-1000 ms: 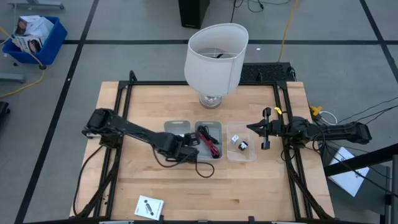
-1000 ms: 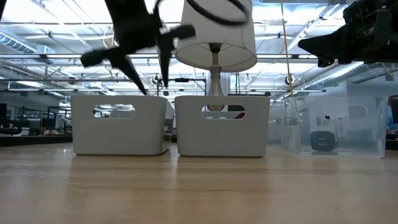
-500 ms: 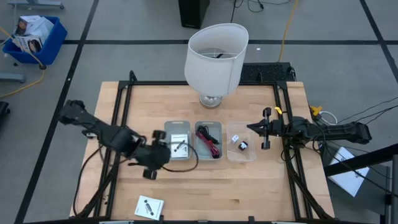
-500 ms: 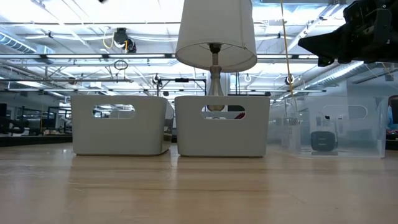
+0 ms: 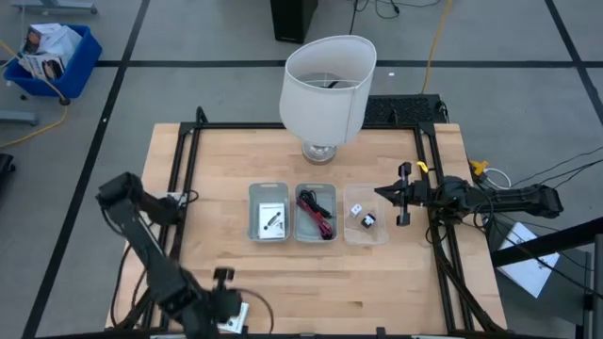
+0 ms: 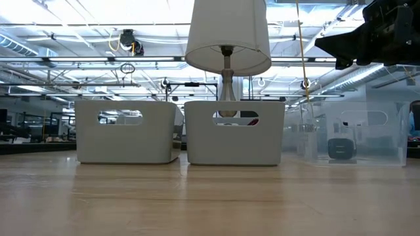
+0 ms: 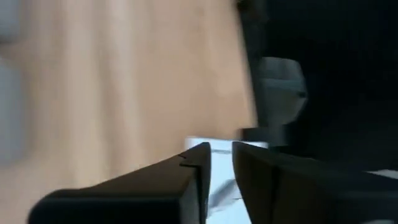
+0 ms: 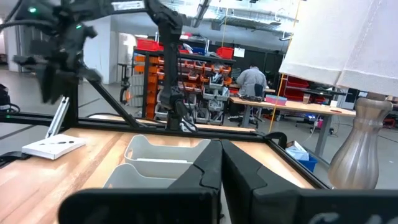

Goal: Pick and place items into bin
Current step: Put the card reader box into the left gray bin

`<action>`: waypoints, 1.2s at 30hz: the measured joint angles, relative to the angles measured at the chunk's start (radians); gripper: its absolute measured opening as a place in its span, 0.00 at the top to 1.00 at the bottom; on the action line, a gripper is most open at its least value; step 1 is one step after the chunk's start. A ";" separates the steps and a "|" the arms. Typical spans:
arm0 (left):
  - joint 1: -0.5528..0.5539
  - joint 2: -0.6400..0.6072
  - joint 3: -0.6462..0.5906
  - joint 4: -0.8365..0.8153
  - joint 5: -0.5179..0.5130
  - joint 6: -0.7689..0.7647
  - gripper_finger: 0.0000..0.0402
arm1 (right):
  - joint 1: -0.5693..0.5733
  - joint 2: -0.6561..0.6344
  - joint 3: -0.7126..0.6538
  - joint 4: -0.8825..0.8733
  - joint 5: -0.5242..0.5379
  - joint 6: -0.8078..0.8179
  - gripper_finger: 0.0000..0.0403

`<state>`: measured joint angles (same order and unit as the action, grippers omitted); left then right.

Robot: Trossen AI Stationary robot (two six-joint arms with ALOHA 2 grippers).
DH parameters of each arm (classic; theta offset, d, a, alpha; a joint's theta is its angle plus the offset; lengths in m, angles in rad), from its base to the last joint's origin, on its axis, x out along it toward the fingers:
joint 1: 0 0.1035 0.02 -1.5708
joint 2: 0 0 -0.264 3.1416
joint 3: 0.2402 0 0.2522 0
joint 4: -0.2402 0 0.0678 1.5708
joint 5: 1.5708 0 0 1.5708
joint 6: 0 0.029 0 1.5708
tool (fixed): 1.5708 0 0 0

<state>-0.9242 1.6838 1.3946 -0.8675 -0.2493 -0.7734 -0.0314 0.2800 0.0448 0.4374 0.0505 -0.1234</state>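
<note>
My left arm (image 5: 141, 235) bent back on itself, reaching down toward near edge of counter; left hand (image 5: 222, 299) at near-left corner, fingers (image 7: 193, 177) close together with narrow gap. My right arm (image 5: 499, 200) stretched flat along right side, pointing inward; right hand (image 5: 403, 195) held above counter, fingers (image 8: 205, 171) pressed together, nothing between them.

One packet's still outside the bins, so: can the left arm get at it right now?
Probably yes: the left tool is right at the packet by the table's front edge, with nothing seen between them.
</note>
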 joint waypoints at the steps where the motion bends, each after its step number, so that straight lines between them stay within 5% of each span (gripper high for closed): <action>1: -0.013 0.022 0.000 0.028 0.019 -0.017 0.85 | 0.000 0.000 0.000 0.000 0.000 0.000 1.00; 6: -0.052 0.114 -0.001 0.101 0.126 -0.150 0.98 | 0.000 0.000 0.000 0.000 -0.001 0.013 1.00; 15: -0.101 0.204 -0.001 0.270 0.226 -0.229 0.98 | 0.000 0.000 0.000 0.000 0.000 0.010 1.00; 36: -0.084 0.307 0.000 0.160 0.296 -0.214 0.99 | 0.000 0.000 0.000 -0.001 0.000 0.030 1.00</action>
<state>-1.0080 1.9907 1.3941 -0.7076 0.0470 -0.9877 -0.0313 0.2800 0.0448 0.4366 0.0502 -0.0933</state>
